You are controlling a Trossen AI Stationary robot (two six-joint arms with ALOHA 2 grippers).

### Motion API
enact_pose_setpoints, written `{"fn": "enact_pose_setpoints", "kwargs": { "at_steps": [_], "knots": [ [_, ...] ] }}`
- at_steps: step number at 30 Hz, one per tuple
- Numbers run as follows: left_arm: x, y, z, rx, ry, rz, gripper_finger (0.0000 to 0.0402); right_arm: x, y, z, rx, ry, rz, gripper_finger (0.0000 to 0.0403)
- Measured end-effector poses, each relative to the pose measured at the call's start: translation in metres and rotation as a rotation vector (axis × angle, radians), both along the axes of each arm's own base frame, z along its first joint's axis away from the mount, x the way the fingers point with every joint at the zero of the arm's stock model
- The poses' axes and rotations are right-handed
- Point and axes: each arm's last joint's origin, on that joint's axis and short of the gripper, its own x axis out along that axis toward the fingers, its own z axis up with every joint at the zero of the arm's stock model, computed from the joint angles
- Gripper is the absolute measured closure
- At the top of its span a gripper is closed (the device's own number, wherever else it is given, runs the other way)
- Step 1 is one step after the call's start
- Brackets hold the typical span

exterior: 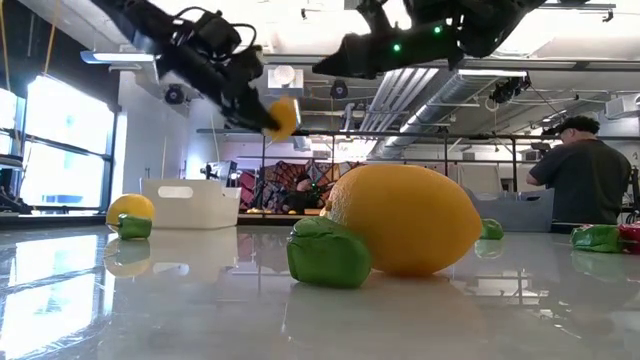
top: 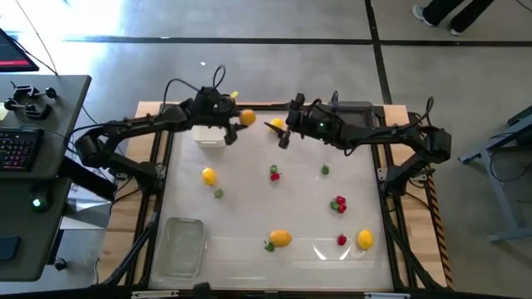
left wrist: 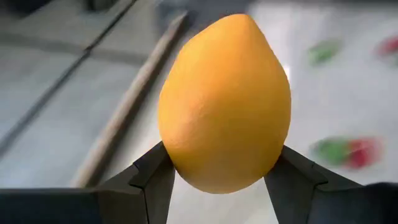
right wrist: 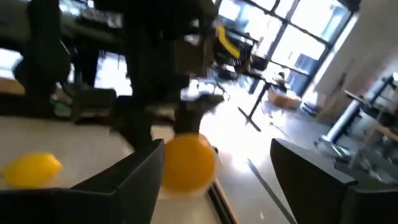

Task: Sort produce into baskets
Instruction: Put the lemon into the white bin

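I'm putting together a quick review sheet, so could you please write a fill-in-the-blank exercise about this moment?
1. The left gripper is shut on an ____ fruit.
2. The right gripper has its fingers ____.
3. The white tray sits under the ____ arm.
4. In the low view, a person stands at the picture's ____ side.

Missing words: orange; open; left; right

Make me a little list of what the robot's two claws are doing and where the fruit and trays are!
left claw: shut on the orange fruit, held up in the air beside the white tray
right claw: open, empty, raised near the table's far edge
dark grey tray: far edge, under the right arm
clear tray: near left corner
fruit on table: yellow lemon, yellow lemon, orange piece, red berries
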Motion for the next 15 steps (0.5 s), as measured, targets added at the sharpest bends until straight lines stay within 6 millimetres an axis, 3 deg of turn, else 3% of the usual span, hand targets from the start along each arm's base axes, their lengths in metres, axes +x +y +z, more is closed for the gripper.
{"fn": "enact_pose_setpoints", "kwargs": {
  "at_steps": [4,8,12,15],
  "knots": [
    [-0.012,0.007,0.017,0.061,0.240,0.196,0.0211,-0.002,-0.004,-0.007,0.027,0.070,-0.017,0.0119],
    [-0.027,0.015,0.027,0.015,0.349,0.336,0.0211,-0.004,-0.005,-0.011,0.043,0.113,-0.016,0.0119],
    [-0.043,0.030,0.020,-0.095,0.415,0.453,0.0211,-0.004,-0.005,-0.014,0.051,0.139,-0.015,0.0119],
    [-0.053,0.043,0.010,-0.099,0.504,0.445,0.0211,-0.004,-0.005,-0.015,0.055,0.152,-0.014,0.0119]
  ]
}}
